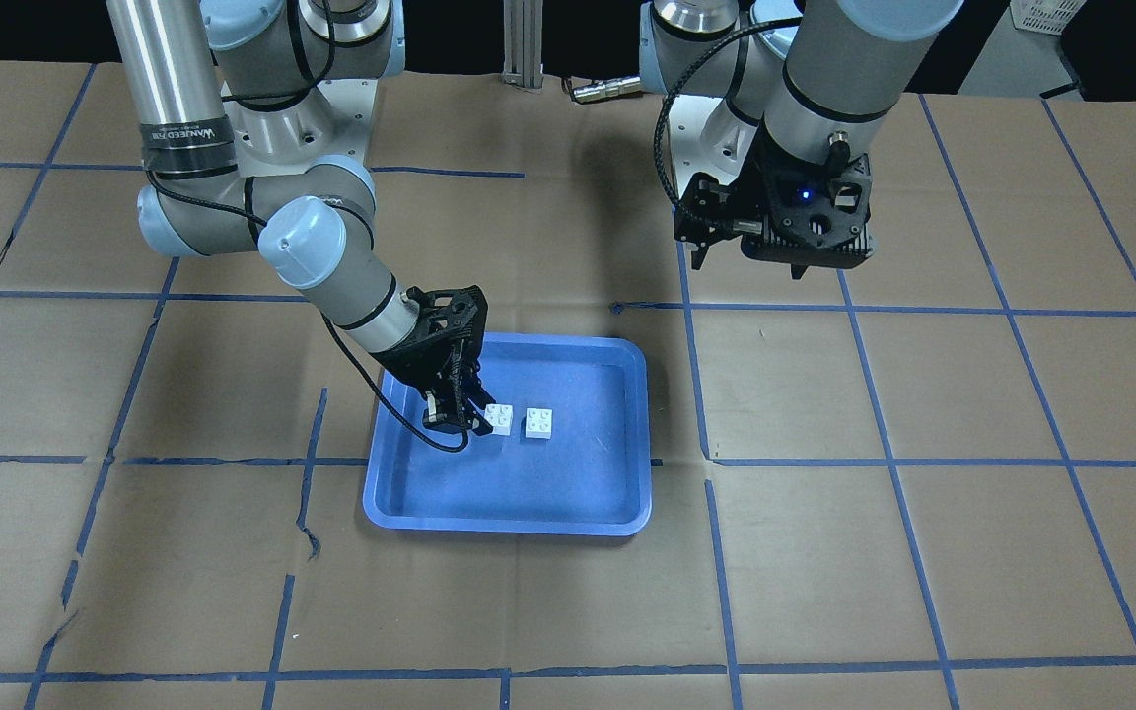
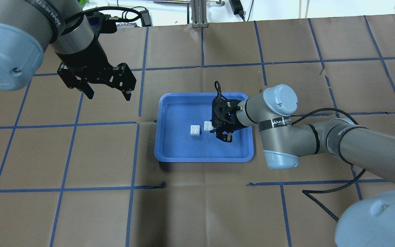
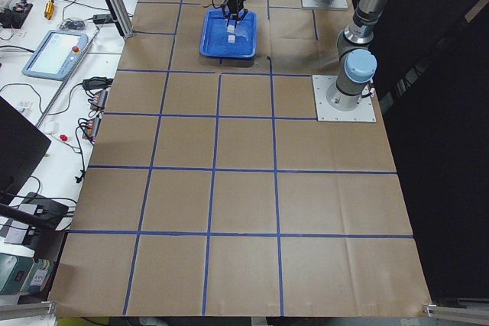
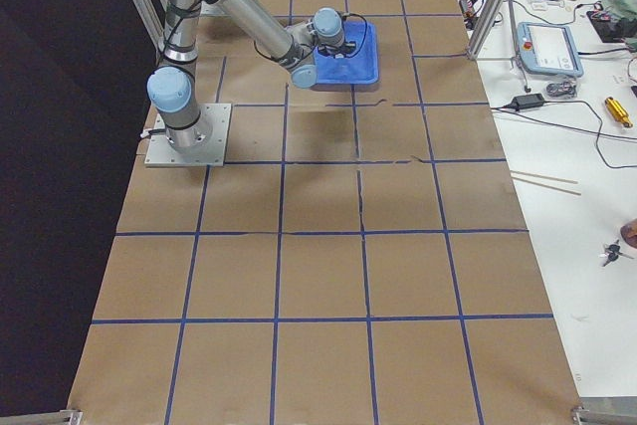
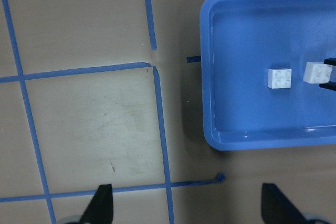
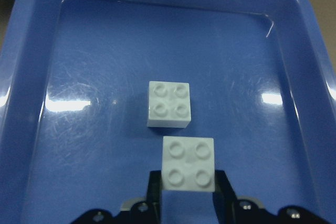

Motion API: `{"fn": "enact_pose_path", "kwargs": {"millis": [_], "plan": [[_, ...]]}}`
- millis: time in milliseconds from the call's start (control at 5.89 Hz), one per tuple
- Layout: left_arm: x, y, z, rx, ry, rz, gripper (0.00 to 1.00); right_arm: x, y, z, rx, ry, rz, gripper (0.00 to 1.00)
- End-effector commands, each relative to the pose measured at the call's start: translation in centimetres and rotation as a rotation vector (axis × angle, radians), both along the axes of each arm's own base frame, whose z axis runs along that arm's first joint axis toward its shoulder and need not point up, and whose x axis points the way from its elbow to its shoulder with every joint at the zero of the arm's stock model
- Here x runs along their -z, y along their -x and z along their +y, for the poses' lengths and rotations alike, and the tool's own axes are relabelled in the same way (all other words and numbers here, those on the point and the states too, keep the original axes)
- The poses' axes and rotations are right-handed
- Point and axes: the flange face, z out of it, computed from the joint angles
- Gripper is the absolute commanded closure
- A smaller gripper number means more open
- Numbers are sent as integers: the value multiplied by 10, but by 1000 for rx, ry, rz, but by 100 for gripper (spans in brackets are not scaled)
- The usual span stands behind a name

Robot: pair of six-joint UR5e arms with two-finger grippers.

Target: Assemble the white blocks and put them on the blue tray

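Two white blocks are sitting inside the blue tray (image 1: 504,523) and that's all the tray has in it. The tray itself lies flat on the counter (image 1: 923,552), well in from every edge, roughly between the two arms. The counter is covered in brown paper with a blue tape grid (image 1: 691,385).

The right hand (image 1: 477,419) reaches down into the tray, on the side nearer the counter's right end. It has its fingers pinched on one block (image 6: 188,163), studs facing up. From the front view that block looks a bit tilted, and we honestly can't tell if it's resting on the tray floor or lifted off it.

The other block (image 6: 168,104) stands free on the tray floor near the middle, studs up, just beside the held one. We see a small gap between them, so they aren't joined or stacked.

The left hand (image 2: 108,94) hangs over bare paper toward the counter's left end, well apart from the tray. Its fingers are spread wide with nothing between them. Its wrist camera looks straight down on tape lines, with the tray's corner off to one side.
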Motion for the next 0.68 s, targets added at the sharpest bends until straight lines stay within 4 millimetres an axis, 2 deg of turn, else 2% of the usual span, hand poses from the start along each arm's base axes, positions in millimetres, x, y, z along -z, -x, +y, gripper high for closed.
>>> {"fn": "enact_pose_path", "kwargs": {"millis": [0,170,340,509], "plan": [[-23,3,4,13,95,17,0,1,-6,4,18,-19,-7,88],[-19,5,7,19,98,5,0,2,-6,4,11,-16,-5,88],[-15,6,-2,15,115,6,0,7,-6,3,-5,-15,0,88],[-14,7,-2,16,126,9,0,11,-6,2,-7,-20,1,88]]}}
